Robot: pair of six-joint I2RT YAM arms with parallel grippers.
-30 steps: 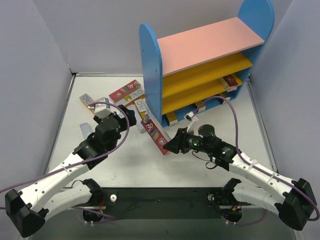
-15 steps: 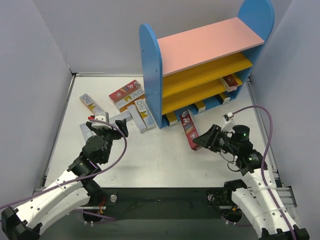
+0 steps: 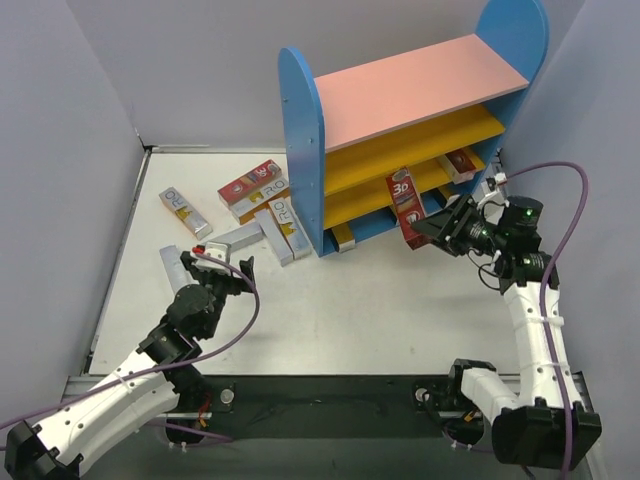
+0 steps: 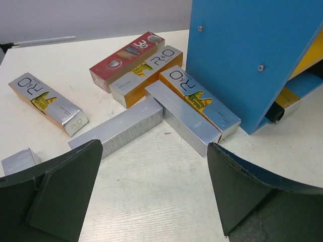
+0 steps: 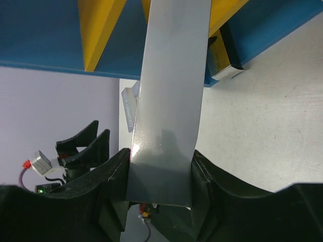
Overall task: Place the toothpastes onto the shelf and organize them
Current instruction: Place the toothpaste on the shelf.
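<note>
My right gripper [image 3: 436, 228] is shut on a red toothpaste box [image 3: 405, 206] and holds it nearly level, in the air in front of the shelf's [image 3: 304, 150] lower yellow boards. In the right wrist view the box's silver side [image 5: 171, 85] runs up between the fingers [image 5: 112, 171] of that gripper [image 5: 161, 176]. Several more toothpastes [image 3: 262, 210] lie loose on the table left of the shelf, silver, orange and red [image 4: 126, 59]. My left gripper [image 3: 222, 264] hovers open near them, nothing between its fingers [image 4: 58, 194]. One silver box [image 3: 172, 266] lies beside it.
The shelf's blue side panel [image 4: 252, 55] stands right of the loose boxes. A box [image 3: 462, 163] lies on the lower yellow board, and a box end [image 3: 343, 237] sticks out at the blue base. Grey walls close in both sides of the table.
The right arm carried the red box from the air in front of the shelf's left end, rightward and up to the shelf's lower boards. The left arm drew back toward its base, still open.
</note>
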